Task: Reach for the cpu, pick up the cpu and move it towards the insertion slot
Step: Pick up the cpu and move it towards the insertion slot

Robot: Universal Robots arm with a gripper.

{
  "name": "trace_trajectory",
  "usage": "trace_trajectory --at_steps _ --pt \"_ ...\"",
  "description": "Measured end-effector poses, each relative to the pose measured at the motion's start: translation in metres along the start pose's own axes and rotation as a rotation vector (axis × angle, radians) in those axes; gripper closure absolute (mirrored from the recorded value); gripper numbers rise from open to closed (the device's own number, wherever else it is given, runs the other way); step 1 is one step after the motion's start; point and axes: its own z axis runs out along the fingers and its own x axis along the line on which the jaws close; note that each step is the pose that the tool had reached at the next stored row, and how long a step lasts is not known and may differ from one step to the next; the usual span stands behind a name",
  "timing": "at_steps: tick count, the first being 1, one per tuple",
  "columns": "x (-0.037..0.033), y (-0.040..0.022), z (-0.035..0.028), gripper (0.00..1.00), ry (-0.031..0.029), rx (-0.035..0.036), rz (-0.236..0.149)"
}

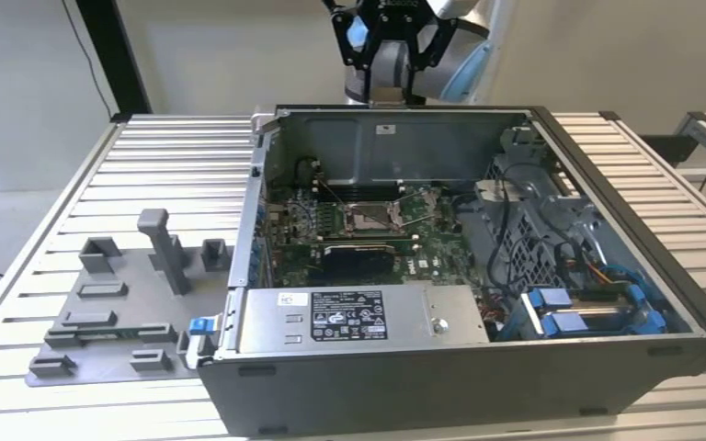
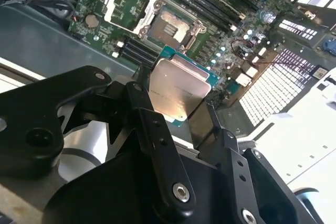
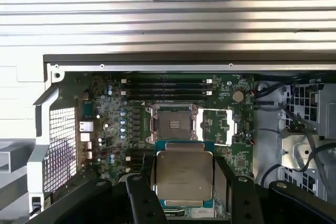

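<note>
The jaws are clamped on the cpu [image 3: 185,176] by its opposite edges, keeping it flat. It hangs above the motherboard [image 3: 113,129], near the open insertion slot [image 3: 172,123], facing it for alignment.

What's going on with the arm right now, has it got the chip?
Yes. The tool is shut on the cpu, gripping it by two opposite edges, and holds it above the open computer case. In both wrist views the insertion slot lies below on the green motherboard, its frame open and its dark centre bare. The cpu is not yet in the slot. In the exterior view the arm hangs over the case's far wall.
</note>
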Motion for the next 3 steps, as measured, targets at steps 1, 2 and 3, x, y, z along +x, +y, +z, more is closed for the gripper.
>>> trace_trajectory --at_steps 1,2,3 --pt "0.0 0.0 0.0 1.0 0.0001 0.0 0.0" --pt "0.0 0.0 0.0 1.0 0.0 0.0 0.0" --pt "0.0 0.0 0.0 1.0 0.0001 0.0 0.0"
